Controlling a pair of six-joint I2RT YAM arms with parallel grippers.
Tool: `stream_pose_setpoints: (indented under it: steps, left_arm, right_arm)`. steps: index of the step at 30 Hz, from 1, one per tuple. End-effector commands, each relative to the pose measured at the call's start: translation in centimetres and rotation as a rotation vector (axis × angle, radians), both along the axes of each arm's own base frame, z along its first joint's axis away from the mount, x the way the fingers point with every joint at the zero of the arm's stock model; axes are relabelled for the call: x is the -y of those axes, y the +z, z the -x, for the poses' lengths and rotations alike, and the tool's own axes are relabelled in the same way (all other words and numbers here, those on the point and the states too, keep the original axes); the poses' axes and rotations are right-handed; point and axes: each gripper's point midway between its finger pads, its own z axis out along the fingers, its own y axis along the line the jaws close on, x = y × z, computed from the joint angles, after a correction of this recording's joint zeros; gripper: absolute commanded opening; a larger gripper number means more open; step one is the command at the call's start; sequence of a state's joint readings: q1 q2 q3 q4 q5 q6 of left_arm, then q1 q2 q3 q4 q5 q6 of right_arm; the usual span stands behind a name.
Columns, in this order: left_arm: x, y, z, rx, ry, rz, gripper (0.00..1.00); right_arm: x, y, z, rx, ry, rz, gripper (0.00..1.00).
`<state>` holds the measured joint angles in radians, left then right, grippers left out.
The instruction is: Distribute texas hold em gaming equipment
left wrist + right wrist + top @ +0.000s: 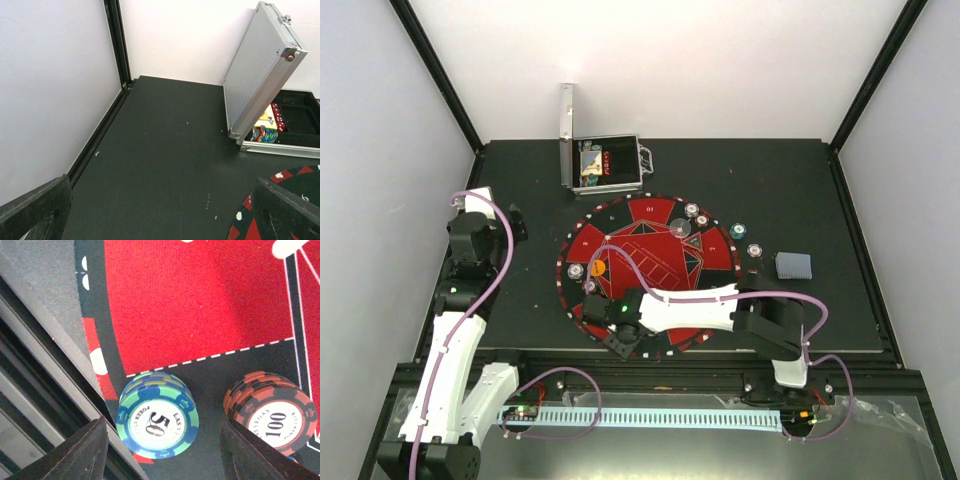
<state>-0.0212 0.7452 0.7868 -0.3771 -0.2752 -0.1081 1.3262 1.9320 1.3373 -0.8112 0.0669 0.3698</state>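
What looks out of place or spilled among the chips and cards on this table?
Nothing is spilled or damaged. The 50 stack and the 100 stack stand upright near the edge of the mat. The card deck and a few chip stacks lie apart, off the mat, on the table at the robot's right.

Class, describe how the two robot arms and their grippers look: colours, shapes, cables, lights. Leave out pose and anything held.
Both arms have white shells with black joints. The left arm and right arm each carry a looping lilac cable, and a small green light glows on the right arm. The fingers, left and right, are flat matt-black wedges.
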Motion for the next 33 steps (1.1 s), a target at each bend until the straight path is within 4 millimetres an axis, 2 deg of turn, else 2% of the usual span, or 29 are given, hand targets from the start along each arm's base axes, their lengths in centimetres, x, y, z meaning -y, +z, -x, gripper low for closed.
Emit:
stream_pose_setpoints:
  steps: [1, 4, 7, 10, 13, 14, 16, 19, 22, 24, 29, 33]
  left_arm:
    - [0.3, 1.2, 0.1, 0.034, -0.010, 0.006, 0.99]
    - [0.2, 1.2, 0.1, 0.035, -0.009, 0.006, 0.99]
    - [0.2, 1.2, 0.1, 0.034, -0.006, 0.005, 0.99]
    - [0.1, 1.2, 0.2, 0.036, 0.000, 0.003, 0.99]
    - [0.0, 1.2, 0.2, 0.036, 0.003, 0.001, 0.99]
    - [0.0, 1.2, 0.2, 0.036, 0.004, 0.001, 0.99]
    - [0.0, 1.2, 0.2, 0.036, 0.005, 0.000, 0.99]
    - [0.0, 1.3, 0.3, 0.038, 0.006, 0.000, 0.99]
    - [0.0, 1.2, 0.2, 0.037, 0.004, 0.001, 0.99]
    - [0.0, 1.3, 0.2, 0.038, 0.004, 0.001, 0.99]
    - [0.1, 1.3, 0.2, 0.038, 0.002, 0.001, 0.99]
    - [0.0, 1.2, 0.2, 0.035, 0.004, -0.002, 0.99]
  right_arm:
    - [0.0, 1.9, 0.4, -0.016, 0.020, -0.047, 0.64]
    - [0.2, 3.7, 0.7, -0.024, 0.037, -0.080, 0.67]
    - [0.0, 7.1, 1.1, -0.022, 0.068, -0.153, 0.72]
    - [0.6, 10.1, 0.0, 0.027, 0.059, -0.197, 0.79]
    - [3.1, 11.8, -4.0, 0.065, -0.071, -0.216, 0.83]
    - [4.4, 12.3, -6.1, 0.091, -0.136, -0.220, 0.84]
    - [8.5, 12.5, -11.2, 0.146, -0.302, -0.209, 0.87]
    - [16.0, 11.9, -18.1, 0.239, -0.564, -0.157, 0.88]
    - [23.2, 10.5, -23.0, 0.269, -0.792, -0.125, 0.89]
    - [26.5, 9.6, -25.3, 0.255, -0.894, -0.143, 0.89]
    - [31.2, 6.6, -29.3, 0.204, -0.984, -0.104, 0.89]
    - [32.0, 4.2, -30.6, 0.140, -1.000, -0.082, 0.88]
